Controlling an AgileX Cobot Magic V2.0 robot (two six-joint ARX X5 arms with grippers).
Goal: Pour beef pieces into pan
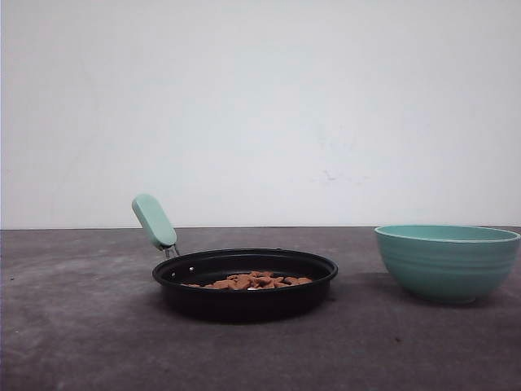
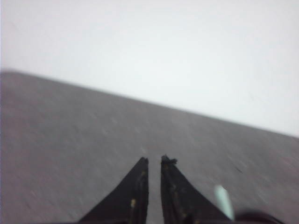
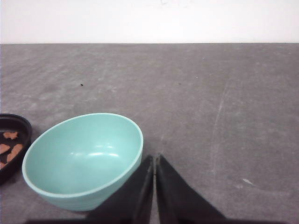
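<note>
The black pan [image 1: 244,259] sits mid-table, its mint-green handle [image 1: 154,221] pointing up and to the back left. The reddish-brown beef pieces [image 1: 252,282] lie inside it. In the right wrist view, an edge of the pan [image 3: 18,122] shows with a few beef pieces [image 3: 10,135]. My right gripper [image 3: 154,157] is shut and empty, just beside the outer wall of the teal bowl [image 3: 84,154]. My left gripper [image 2: 154,160] hangs over bare table, its fingers a narrow gap apart with nothing between them. The pan handle [image 2: 223,200] appears blurred beside it.
The teal ribbed bowl [image 1: 448,262] stands upright and empty to the right of the pan. A white wall rises behind the dark grey table [image 1: 81,326].
</note>
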